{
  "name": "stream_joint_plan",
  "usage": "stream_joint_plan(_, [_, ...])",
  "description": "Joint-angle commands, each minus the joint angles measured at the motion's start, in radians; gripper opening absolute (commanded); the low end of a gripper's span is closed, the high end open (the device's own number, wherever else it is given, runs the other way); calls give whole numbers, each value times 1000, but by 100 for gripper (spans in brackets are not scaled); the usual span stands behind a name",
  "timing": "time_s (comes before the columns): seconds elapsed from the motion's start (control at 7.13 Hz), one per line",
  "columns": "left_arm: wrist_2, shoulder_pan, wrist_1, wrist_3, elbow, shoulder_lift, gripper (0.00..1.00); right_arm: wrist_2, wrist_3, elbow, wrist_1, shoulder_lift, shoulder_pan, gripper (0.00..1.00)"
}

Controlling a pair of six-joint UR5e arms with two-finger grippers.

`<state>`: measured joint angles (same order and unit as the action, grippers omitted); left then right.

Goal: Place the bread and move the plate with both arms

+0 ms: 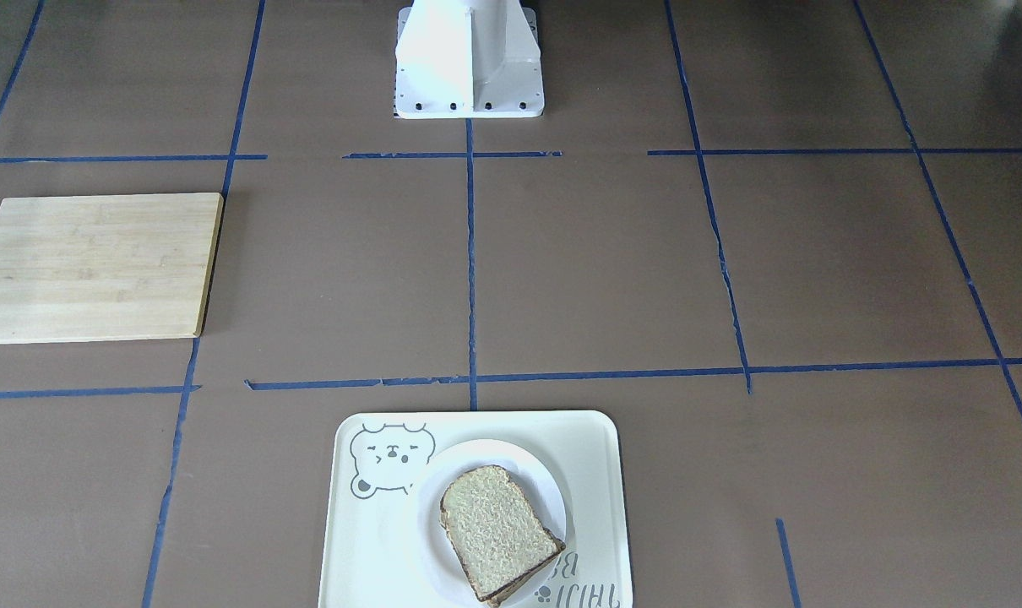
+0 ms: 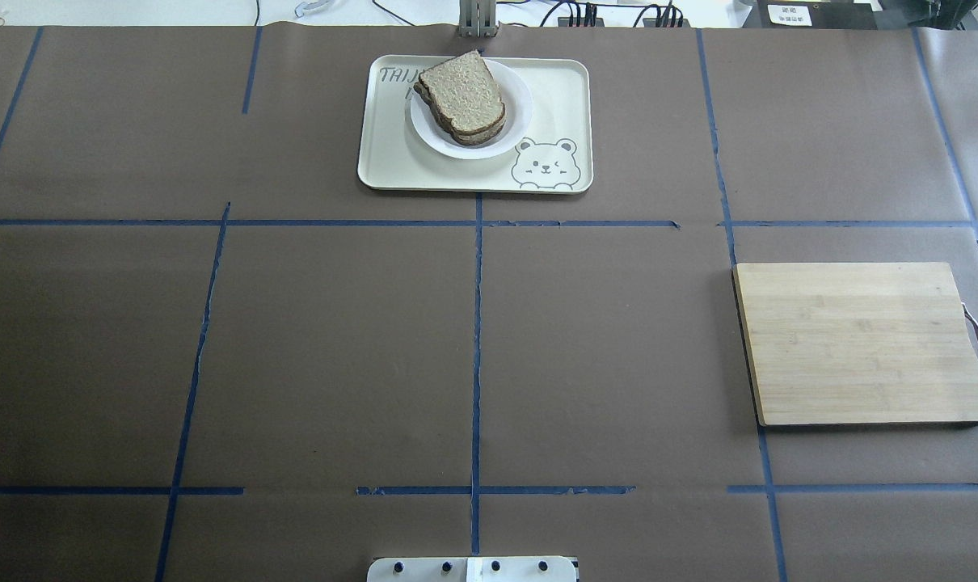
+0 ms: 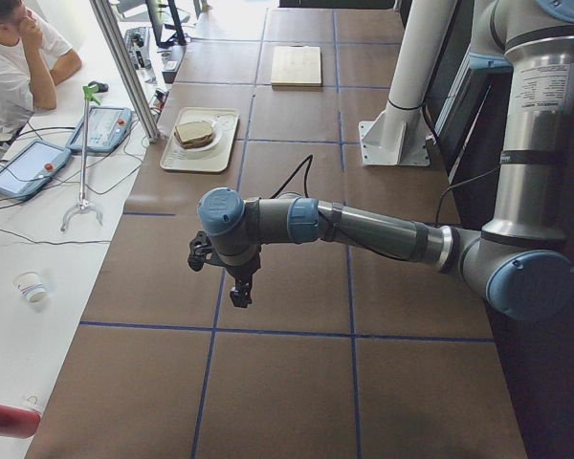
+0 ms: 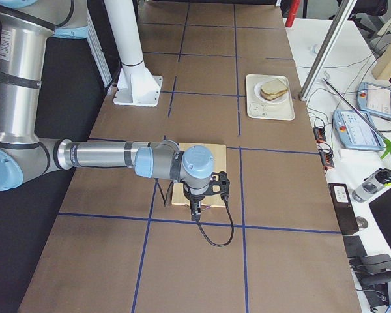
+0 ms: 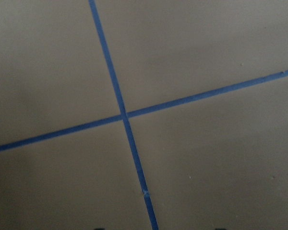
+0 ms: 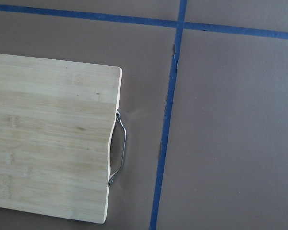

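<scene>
The bread [image 1: 498,530], a plain slice with dark crust, lies on top of another slice on the small white plate [image 1: 511,456]. The plate sits on the cream bear tray [image 1: 367,540] at the table's far middle; bread [image 2: 462,89], plate [image 2: 517,117] and tray [image 2: 554,89] also show in the overhead view. My left gripper [image 3: 239,293] hangs over bare table at the robot's left end, far from the tray. My right gripper [image 4: 195,212] hangs at the wooden board's outer edge. Both show only in side views, and both are open.
A bamboo cutting board [image 2: 861,343] with a metal handle [image 6: 119,148] lies on the robot's right side. The white robot base [image 1: 469,59] stands at the near middle edge. Blue tape lines cross the brown table. An operator [image 3: 14,57] sits beyond the far edge.
</scene>
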<state>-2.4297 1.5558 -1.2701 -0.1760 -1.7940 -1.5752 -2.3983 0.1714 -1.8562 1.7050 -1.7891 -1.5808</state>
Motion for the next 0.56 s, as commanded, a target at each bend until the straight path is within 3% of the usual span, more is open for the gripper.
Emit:
stream_joint_plan(0.0, [1,13,-30,-72,-58,88,100,16,2,-11,15,5,-2,100])
stream_joint_plan(0.42, [0,33,-55,-103,-28,125,100,21,3,-9,12,17,-1,100])
